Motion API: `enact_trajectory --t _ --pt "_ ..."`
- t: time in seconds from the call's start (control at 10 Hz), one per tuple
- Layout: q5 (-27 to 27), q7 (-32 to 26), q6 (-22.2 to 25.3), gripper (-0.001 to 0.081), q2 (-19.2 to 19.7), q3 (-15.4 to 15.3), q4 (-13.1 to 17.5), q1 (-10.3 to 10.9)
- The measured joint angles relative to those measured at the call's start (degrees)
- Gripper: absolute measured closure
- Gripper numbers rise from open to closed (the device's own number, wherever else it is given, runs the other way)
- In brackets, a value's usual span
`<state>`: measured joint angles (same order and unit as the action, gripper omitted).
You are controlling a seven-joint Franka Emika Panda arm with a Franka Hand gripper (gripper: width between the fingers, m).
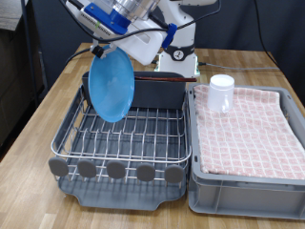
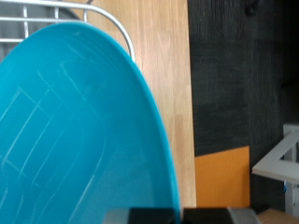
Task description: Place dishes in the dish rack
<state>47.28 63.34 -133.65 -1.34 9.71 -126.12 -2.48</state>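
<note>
My gripper (image 1: 105,50) is shut on the upper rim of the round light-blue plate (image 1: 111,86). It holds the plate on edge, slightly tilted, with the lower rim just above the wires at the far left of the dish rack (image 1: 124,143). The plate fills most of the wrist view (image 2: 75,131), with a bit of rack wire (image 2: 56,11) behind it. The small white cup (image 1: 221,92) stands upside down on the pink checkered cloth (image 1: 250,129), apart from the gripper. The wooden spoon lies across the top of the rack's trough.
The rack's tall dark grey trough (image 1: 157,93) runs along its far edge, just right of the plate. The grey bin (image 1: 243,191) with the cloth sits against the rack's right side. The wooden table (image 1: 48,105) extends to the left, and the robot base (image 1: 176,62) stands behind.
</note>
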Motion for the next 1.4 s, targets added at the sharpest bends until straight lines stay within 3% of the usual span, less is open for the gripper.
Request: enact_trajectory --t 0.4,0.8,1.4 --pt "6.2 -5.5 -5.0 0.079 1.1 1.6 -0.6 0.0" --pt "11.1 -10.5 -15.7 0.079 1.1 4.6 -4.1 -0.2" --pt "20.0 -10.1 -18.7 0.079 1.1 6.6 -7.7 -0.2"
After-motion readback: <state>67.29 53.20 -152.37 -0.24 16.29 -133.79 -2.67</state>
